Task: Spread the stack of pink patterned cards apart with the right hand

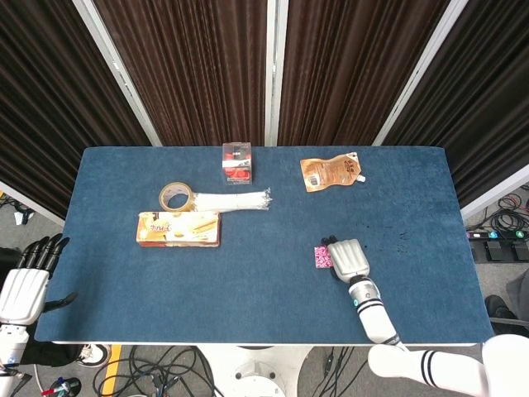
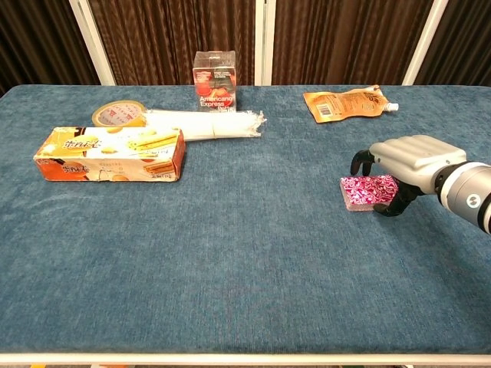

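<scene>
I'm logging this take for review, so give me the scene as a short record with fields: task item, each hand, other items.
task item: stack of pink patterned cards, still one neat stack on the blue table
right hand: arched over the stack's right end, fingers curled down around it; contact unclear
left hand: off the table's left edge, holding nothing
other items: snack box, tape roll, white sticks bundle, clear box, orange pouch
</scene>
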Tool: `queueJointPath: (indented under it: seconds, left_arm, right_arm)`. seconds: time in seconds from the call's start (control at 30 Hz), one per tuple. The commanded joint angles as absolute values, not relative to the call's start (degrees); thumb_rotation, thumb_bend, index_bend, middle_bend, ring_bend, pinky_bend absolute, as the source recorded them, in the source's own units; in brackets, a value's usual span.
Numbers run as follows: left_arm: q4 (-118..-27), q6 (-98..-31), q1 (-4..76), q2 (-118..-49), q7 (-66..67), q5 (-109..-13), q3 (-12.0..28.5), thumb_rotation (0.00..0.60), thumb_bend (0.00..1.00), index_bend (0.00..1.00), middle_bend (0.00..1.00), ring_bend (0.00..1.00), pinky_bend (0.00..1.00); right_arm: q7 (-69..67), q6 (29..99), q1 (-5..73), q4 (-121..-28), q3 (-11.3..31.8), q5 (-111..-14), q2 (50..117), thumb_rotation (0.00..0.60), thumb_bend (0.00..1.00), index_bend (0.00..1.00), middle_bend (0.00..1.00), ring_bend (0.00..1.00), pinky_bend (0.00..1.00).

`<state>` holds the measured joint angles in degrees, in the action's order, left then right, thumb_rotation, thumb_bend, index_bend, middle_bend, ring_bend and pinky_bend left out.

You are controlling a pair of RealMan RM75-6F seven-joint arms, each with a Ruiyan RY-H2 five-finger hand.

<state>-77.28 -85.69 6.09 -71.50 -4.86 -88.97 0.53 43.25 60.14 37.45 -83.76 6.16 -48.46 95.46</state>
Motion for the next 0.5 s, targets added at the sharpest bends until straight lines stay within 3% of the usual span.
queueJointPath:
  seconds: [0.03, 0.5]
  left_arm:
    - [-77.2, -85.7, 6.1, -71.5, -5.0, -88.9, 0.6, 0.6, 0.0, 0.06, 0.03, 0.0, 0.1]
    - [-77.2, -85.5, 6.1, -71.5, -4.9, -88.9, 0.5, 0.6, 0.0, 0.06, 0.03, 0.0, 0.1]
  right_arm:
    - [43.2, 60.2, 37.5, -83.7, 6.1, -48.5, 95.6, 0.6, 0.24, 0.27, 0.27, 0.71, 0.88]
    - [43.3, 61.1, 37.5, -83.1, 5.6, -48.7, 96.1, 0.6, 0.28, 0.3, 0.3, 0.71, 0.88]
